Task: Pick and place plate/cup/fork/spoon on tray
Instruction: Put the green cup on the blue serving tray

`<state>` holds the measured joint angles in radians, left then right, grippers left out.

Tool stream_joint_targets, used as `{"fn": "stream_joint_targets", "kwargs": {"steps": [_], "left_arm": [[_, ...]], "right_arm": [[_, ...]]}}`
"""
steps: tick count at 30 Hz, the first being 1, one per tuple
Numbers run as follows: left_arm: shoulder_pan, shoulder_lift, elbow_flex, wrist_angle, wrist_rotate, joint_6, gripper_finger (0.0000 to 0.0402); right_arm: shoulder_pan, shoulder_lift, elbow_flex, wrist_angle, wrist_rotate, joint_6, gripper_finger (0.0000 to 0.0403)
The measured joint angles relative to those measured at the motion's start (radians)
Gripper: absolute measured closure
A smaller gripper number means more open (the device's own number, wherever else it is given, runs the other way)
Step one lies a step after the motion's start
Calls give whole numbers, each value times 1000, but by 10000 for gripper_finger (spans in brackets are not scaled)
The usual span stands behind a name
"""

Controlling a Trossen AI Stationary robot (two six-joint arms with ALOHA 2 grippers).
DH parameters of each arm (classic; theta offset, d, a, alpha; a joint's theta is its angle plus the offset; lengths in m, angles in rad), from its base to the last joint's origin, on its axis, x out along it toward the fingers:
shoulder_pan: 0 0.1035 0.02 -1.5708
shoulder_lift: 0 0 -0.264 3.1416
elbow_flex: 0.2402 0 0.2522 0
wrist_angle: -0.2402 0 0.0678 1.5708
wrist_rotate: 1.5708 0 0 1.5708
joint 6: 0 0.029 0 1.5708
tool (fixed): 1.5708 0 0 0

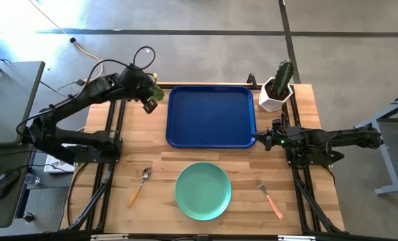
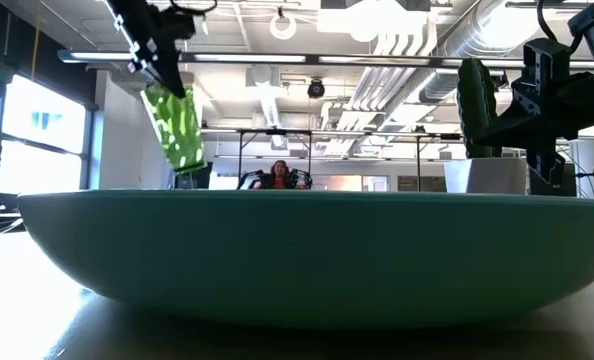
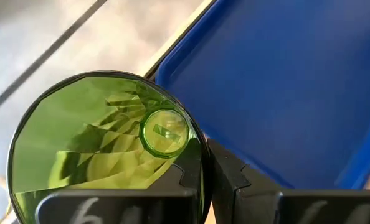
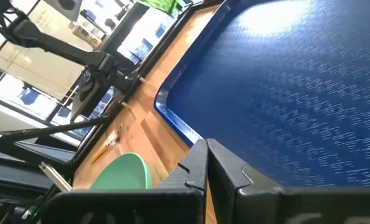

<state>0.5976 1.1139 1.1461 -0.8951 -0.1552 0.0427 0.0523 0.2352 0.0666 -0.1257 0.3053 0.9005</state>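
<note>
One cup [image 1: 157,93] clamped in left hand [image 1: 151,98], seemingly just outside tray [image 1: 211,115] corner.

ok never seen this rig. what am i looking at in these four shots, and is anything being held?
Two robot arms work at a wooden table. One camera looks straight down, one sits at tabletop height, and one rides on each wrist. The left gripper holds the cup in the air by the tray's corner. The right gripper is shut and empty at the tray's other side. The tray holds nothing. The plate, spoon and fork lie on the table; a potted cactus stands beside the tray.
</note>
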Motion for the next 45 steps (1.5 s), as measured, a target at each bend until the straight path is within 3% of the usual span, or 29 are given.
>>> {"fn": "stream_joint_targets", "kwargs": {"steps": [13, 20, 29, 45], "left_arm": [[-30, 24, 220, 4, 11, 234, 398], [-30, 96, 316, 4, 33, 293, 397], [-52, 229, 369, 2, 33, 298, 397], [-88, 462, 369, -6, -12, 95, 397]], "right_arm": [[0, 0, 0, 4, 86, -10, 402], [0, 0, 0, 4, 87, -10, 402], [0, 0, 0, 4, 86, -5, 402], [0, 0, 0, 4, 61, 18, 402]]}}
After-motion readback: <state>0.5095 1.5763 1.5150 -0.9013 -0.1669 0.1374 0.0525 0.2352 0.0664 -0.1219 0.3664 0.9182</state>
